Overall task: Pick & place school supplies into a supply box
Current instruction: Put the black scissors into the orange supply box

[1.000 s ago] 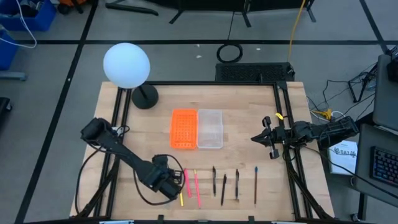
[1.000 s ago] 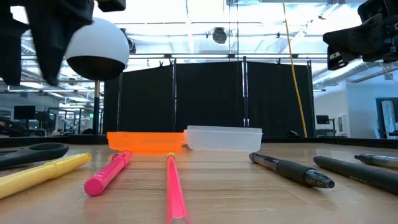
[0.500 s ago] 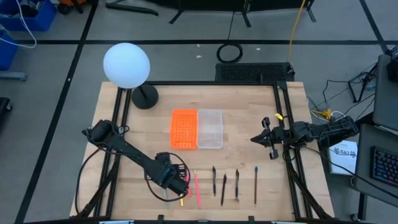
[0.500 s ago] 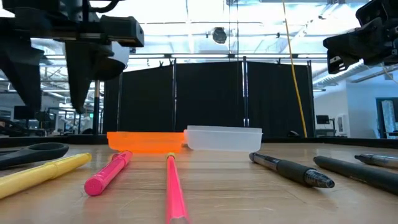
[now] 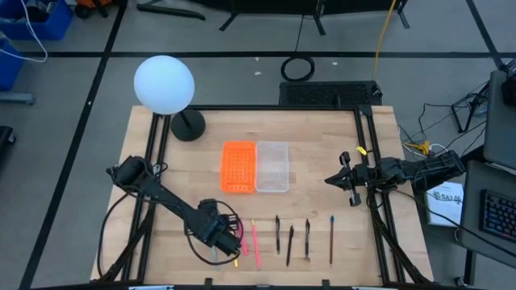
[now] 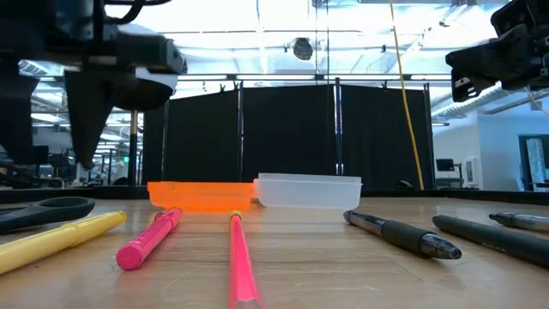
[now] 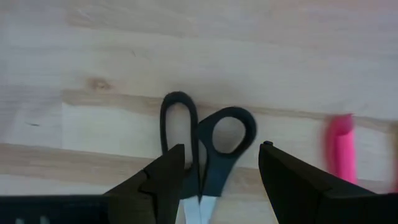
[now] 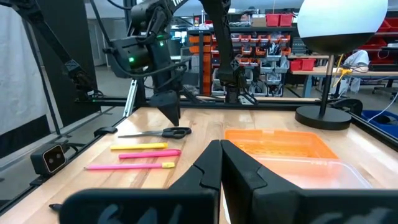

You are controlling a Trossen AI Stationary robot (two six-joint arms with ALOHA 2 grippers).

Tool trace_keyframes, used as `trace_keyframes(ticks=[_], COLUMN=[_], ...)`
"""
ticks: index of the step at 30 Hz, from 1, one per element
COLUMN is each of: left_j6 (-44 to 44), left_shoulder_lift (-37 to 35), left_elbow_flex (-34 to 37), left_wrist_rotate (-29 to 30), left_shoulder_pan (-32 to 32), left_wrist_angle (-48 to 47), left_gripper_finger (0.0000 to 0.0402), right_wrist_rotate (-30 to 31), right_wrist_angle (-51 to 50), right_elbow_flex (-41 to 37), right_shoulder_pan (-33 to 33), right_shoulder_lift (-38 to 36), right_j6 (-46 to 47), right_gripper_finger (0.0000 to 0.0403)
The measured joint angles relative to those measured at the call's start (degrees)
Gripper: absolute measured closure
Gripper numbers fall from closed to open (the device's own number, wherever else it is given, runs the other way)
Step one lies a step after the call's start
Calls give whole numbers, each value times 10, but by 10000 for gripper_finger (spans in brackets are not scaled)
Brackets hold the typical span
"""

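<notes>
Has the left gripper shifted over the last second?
Yes. In the low view the left gripper has moved a little down toward the table. It now hangs open above the scissors, beside the pink pens.

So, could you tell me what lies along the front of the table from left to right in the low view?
scissors → yellow pen → pink marker → pink pencil → dark pen → another dark pen

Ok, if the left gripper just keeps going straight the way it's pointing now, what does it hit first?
Most likely the scissors. The left gripper points down at the table with its fingers open, and the black handles lie right between them. How much height remains above the scissors is hard to judge.
</notes>
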State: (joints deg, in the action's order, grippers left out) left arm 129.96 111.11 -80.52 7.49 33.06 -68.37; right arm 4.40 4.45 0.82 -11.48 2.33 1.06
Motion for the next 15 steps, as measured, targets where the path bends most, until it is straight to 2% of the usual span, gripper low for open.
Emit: trace_keyframes(ticks=[15], left_j6=[-6], left_shoulder_lift=[0], left_elbow_flex=[32], left_wrist_rotate=[-6], left_shoulder_pan=[1], left_wrist_angle=[38], left_gripper_finger=[195], right_wrist_rotate=[0], right_wrist_angle=[0], right_elbow_flex=[0], right_shoulder_pan=[0], right_shoulder_lift=[0], right_j6=[0], right_gripper_finger=[403])
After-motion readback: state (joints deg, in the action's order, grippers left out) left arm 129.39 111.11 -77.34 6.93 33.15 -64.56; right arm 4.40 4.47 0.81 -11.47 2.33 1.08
